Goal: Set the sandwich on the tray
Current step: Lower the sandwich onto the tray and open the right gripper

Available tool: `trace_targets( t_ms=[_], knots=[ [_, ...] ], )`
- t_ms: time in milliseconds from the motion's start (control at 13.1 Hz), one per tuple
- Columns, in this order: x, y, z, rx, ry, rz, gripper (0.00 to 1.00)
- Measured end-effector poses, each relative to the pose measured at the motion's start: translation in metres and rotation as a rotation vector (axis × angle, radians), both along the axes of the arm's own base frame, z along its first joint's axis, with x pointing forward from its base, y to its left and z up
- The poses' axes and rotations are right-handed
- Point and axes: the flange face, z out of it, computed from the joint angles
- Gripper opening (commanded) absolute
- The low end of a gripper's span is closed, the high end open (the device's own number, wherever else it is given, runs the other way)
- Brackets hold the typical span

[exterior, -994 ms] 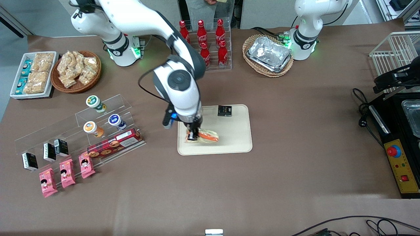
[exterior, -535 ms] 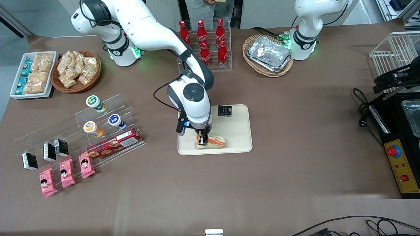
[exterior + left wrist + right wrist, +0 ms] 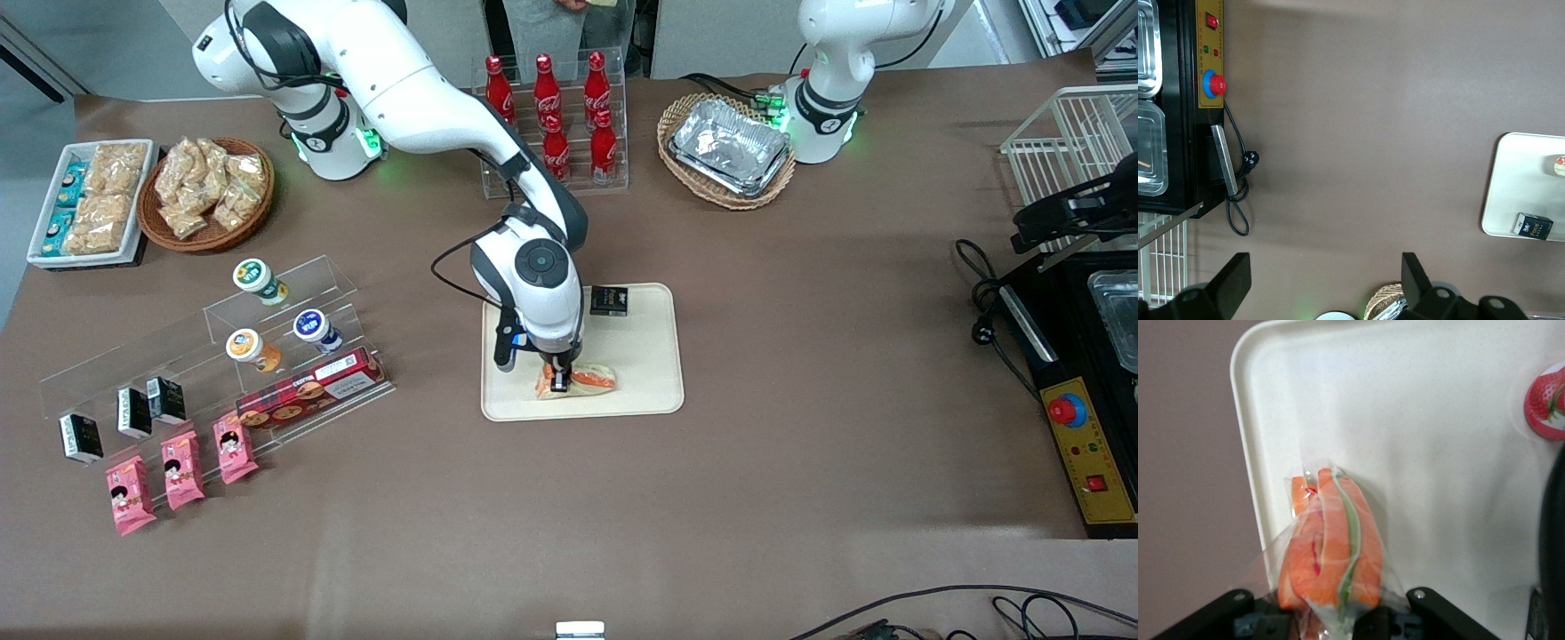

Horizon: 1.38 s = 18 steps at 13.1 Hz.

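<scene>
The sandwich (image 3: 589, 380) is a clear-wrapped wedge with orange and green filling. It is low over the cream-beige tray (image 3: 645, 356), in the part nearest the front camera and about midway between the working arm's end and the parked arm's end. My right gripper (image 3: 558, 382) is shut on the sandwich's end, pointing down from above. In the right wrist view the sandwich (image 3: 1331, 547) sticks out from between the fingers of the gripper (image 3: 1325, 623), over the tray (image 3: 1438, 420). I cannot tell whether the sandwich touches the tray. The tray's edge also shows in the left wrist view (image 3: 1518, 180).
A small black box (image 3: 609, 300) lies on the tray, farther from the front camera. A round red strawberry-printed thing (image 3: 1546, 401) is also on the tray. Cola bottles (image 3: 556, 102), a basket of foil trays (image 3: 729, 147), an acrylic snack stand (image 3: 258, 356) and pink packets (image 3: 182, 467) surround it.
The right arm has carried the sandwich toward the parked arm's end, farther in over the tray, and lowered it. The gripper stays shut on it.
</scene>
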Motion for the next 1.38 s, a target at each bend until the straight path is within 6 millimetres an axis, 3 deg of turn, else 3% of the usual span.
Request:
trace_targets(
  t_ms=[459, 535, 688, 765, 841, 1147, 1376],
  knots=[
    [0.006, 0.001, -0.009, 0.003, -0.008, 0.003, 0.19],
    [0.009, -0.001, -0.009, 0.003, -0.009, -0.002, 0.31],
    [0.012, -0.005, -0.01, 0.002, -0.008, -0.009, 0.44],
    [0.013, -0.005, -0.01, 0.002, -0.008, -0.011, 0.63],
    [0.013, -0.006, -0.01, 0.003, -0.008, -0.012, 1.0],
    [0.015, -0.007, -0.01, 0.003, -0.009, -0.015, 1.0],
    [0.021, -0.005, 0.003, 0.018, -0.027, -0.018, 1.0]
  ],
)
